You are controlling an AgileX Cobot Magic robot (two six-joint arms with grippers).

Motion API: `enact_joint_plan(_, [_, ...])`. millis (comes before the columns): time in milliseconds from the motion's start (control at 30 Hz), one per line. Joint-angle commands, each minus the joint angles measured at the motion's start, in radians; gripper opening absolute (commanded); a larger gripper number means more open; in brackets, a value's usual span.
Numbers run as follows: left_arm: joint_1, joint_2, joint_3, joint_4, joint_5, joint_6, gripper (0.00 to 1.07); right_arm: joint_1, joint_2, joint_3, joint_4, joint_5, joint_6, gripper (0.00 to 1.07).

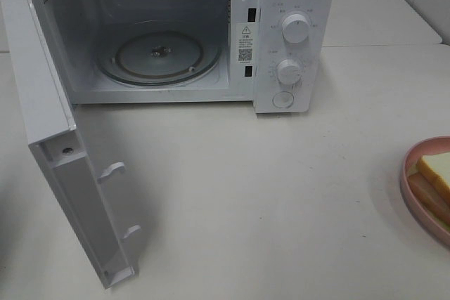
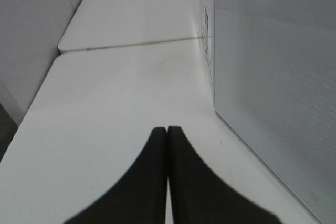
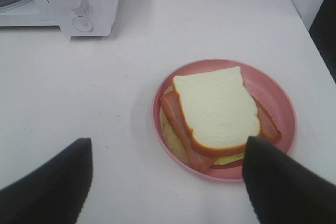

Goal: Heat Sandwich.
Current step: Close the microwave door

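The sandwich (image 3: 215, 108), white bread with a tan crust over pinkish and yellow filling, lies on a round pink plate (image 3: 278, 98). In the high view the sandwich (image 1: 434, 177) and its plate (image 1: 410, 187) show only partly at the right edge of the table. My right gripper (image 3: 168, 142) hovers open over the near side of the plate, its dark fingers (image 3: 52, 182) spread wider than the sandwich and touching nothing. My left gripper (image 2: 167, 129) is shut with nothing in it, low over the table beside a white dotted panel (image 2: 273, 77). Neither gripper shows in the high view.
The white microwave (image 1: 288, 33) stands at the back with its door (image 1: 70, 173) swung wide open toward the front left. Its glass turntable (image 1: 160, 54) is bare. Two knobs (image 1: 295, 27) and a round button sit on its right panel. A table seam runs behind it.
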Motion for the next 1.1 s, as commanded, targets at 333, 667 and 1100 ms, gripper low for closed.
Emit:
enact_joint_plan(333, [-0.005, 0.242, 0.029, 0.233, -0.396, -0.201, 0.0, -0.006, -0.026, 0.002, -0.005, -0.003, -0.008, 0.76])
enact_joint_plan(667, [-0.023, 0.468, 0.012, 0.435, -0.692, -0.327, 0.0, -0.006, -0.026, 0.002, -0.005, -0.003, -0.008, 0.76])
enact_joint_plan(1100, [-0.343, 0.691, -0.033, 0.174, -0.802, -0.156, 0.0, -0.006, -0.026, 0.002, -0.005, -0.003, -0.008, 0.76])
